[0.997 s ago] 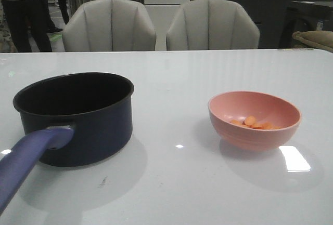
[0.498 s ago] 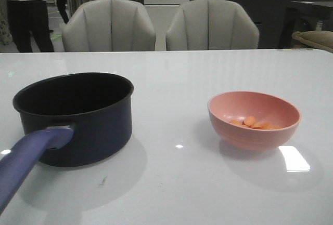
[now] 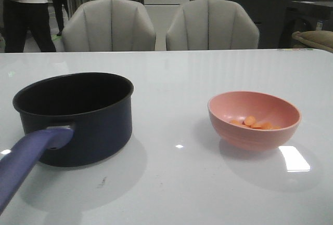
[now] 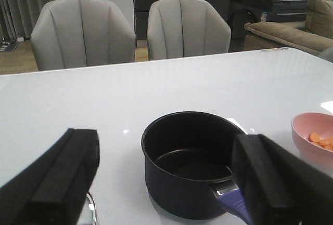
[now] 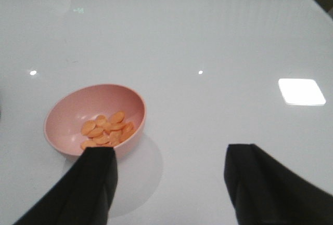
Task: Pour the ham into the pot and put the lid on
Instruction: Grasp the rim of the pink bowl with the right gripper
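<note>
The dark navy pot (image 3: 78, 116) stands on the white table at the left, its purple-blue handle (image 3: 28, 160) pointing toward me. It also shows in the left wrist view (image 4: 187, 162), empty. Orange-pink ham slices (image 3: 255, 123) lie in a pink bowl (image 3: 254, 118) at the right; the right wrist view shows the ham (image 5: 106, 130) in the bowl (image 5: 93, 118). Only a sliver of the lid's metal rim (image 4: 91, 209) shows by the left finger. My left gripper (image 4: 166, 183) is open, short of the pot. My right gripper (image 5: 169, 178) is open and empty, short of the bowl.
Two grey chairs (image 3: 112, 25) stand behind the far edge of the table. People (image 3: 23, 9) stand at the back left. A bright light reflection (image 3: 294, 158) lies on the table near the bowl.
Nothing on the table has moved. Only the people at the back left have shifted.
</note>
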`<action>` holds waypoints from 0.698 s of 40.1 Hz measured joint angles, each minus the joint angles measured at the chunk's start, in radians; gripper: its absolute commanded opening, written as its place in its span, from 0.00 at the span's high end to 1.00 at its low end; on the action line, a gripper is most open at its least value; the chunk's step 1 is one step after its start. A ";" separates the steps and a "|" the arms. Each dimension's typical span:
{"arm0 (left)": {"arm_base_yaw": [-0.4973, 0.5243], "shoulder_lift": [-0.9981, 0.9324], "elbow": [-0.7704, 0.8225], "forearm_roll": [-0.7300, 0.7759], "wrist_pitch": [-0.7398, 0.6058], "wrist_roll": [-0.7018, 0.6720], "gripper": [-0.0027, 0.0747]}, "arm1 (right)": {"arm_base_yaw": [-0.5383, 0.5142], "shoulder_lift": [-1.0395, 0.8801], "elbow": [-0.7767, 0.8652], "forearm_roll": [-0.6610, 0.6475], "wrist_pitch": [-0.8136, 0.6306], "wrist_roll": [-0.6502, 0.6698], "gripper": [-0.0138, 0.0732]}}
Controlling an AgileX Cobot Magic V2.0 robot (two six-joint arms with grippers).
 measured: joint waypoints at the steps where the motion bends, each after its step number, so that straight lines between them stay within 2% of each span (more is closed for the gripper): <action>1: 0.000 0.000 0.000 0.000 0.000 0.000 0.24 | 0.006 0.025 -0.014 0.014 0.005 0.000 0.20; 16: 0.000 0.000 0.000 0.000 0.000 0.000 0.24 | 0.053 0.556 -0.261 0.106 0.049 0.000 0.20; 28: 0.000 0.000 0.000 0.000 0.000 0.000 0.24 | 0.053 0.982 -0.470 0.112 0.059 0.000 0.20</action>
